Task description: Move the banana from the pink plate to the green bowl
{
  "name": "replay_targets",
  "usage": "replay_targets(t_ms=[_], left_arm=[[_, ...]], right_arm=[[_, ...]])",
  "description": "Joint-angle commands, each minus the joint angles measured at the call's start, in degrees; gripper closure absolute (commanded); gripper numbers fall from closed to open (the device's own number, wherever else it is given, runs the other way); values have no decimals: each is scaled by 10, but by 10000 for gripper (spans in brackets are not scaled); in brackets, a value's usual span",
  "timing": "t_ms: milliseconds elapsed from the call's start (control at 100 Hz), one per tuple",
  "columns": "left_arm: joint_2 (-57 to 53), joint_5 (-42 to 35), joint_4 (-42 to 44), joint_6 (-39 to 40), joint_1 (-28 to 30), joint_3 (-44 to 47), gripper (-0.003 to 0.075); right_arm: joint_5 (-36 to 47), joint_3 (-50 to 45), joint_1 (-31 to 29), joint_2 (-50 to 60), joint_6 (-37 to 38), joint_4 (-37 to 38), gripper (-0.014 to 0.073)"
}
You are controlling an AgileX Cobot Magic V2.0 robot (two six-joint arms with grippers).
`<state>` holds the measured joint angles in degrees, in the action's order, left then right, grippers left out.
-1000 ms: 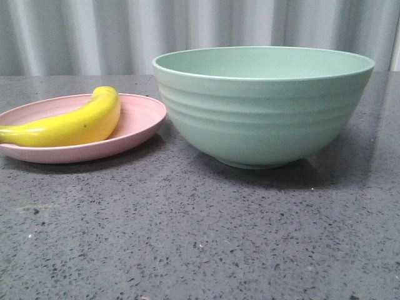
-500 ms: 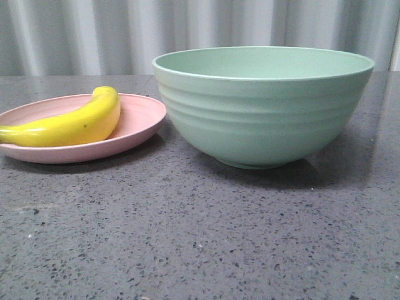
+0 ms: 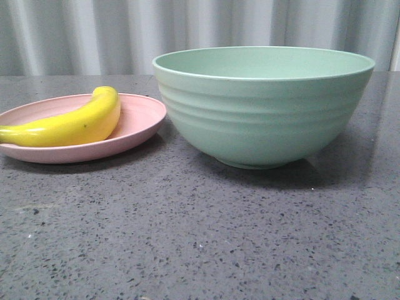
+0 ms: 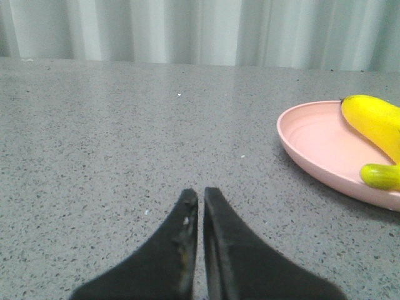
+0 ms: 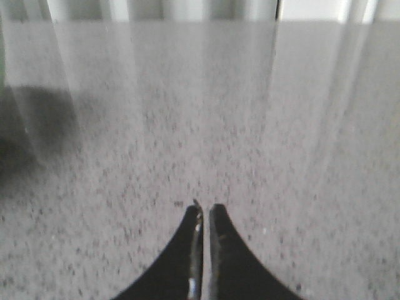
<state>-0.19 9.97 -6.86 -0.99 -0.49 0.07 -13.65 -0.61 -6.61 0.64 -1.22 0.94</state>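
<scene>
The yellow banana [image 3: 72, 122] lies on the pink plate [image 3: 139, 122] at the left of the front view. The green bowl [image 3: 262, 106] stands just right of the plate, empty as far as I can see. Neither gripper shows in the front view. In the left wrist view my left gripper [image 4: 200, 194] is shut and empty over bare table, with the plate [image 4: 315, 147] and banana [image 4: 375, 122] off to one side and apart from it. In the right wrist view my right gripper [image 5: 205, 208] is shut and empty over bare table.
The grey speckled table [image 3: 200, 231] runs from the front edge to a pale corrugated wall [image 3: 125, 31] behind. A dark shadow [image 5: 25, 137] lies at one edge of the right wrist view.
</scene>
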Motion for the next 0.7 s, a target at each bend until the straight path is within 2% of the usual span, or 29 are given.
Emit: replay_targets(t_ms=[0,220,470,690], left_arm=[[-16,-50,-5,3,1,6,741],[-16,-81,-5,3,1,6,741],[-16,-84,-5,3,1,6,741],[-16,-107,-6,3,1,3,741]], right_arm=[[82,-11,-5,12,0,7,664],[107,-11,-5,12,0,7,664],[163,-11,-5,12,0,7,664],[163,-11,-5,12,0,7,664]])
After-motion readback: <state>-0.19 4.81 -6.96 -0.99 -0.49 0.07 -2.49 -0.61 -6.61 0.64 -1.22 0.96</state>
